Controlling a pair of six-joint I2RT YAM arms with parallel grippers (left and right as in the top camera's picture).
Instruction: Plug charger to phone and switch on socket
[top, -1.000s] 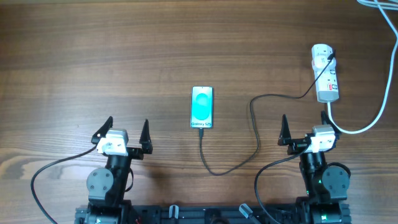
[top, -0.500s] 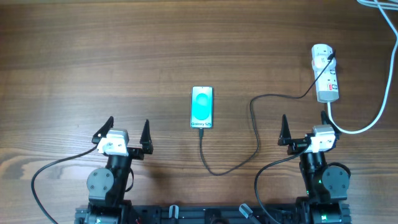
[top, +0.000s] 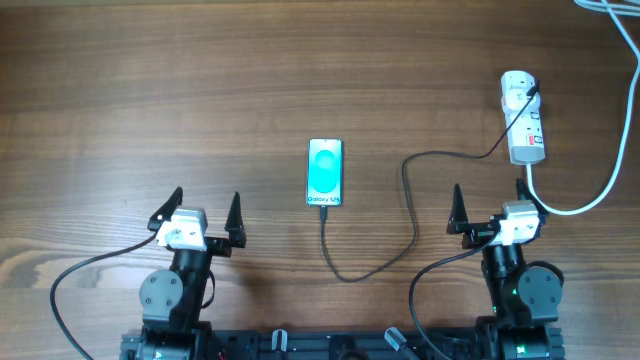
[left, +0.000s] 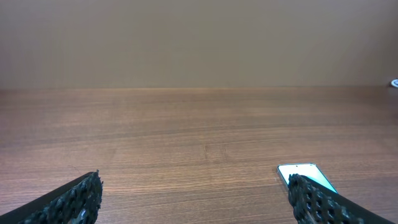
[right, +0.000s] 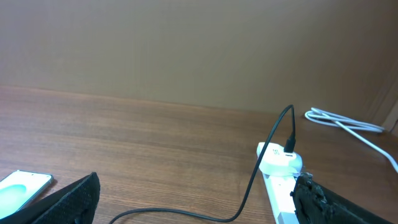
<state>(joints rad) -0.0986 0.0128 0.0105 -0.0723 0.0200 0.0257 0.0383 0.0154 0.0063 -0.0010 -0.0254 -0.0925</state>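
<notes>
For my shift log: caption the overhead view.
Charger runs from socket to phone; left end effector and right end effector open.

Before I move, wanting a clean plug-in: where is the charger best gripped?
Probably grip the charger on its straight stretch just below the phone, near the connector tip. Come from above, jaws straddling the cable crosswise: it lies flat and runs straight there, with bare wood on both sides.

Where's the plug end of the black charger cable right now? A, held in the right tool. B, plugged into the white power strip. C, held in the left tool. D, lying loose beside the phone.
B: the charger has its plug seated in the far end of the socket, and the left tool and right tool are both open and empty.
</notes>
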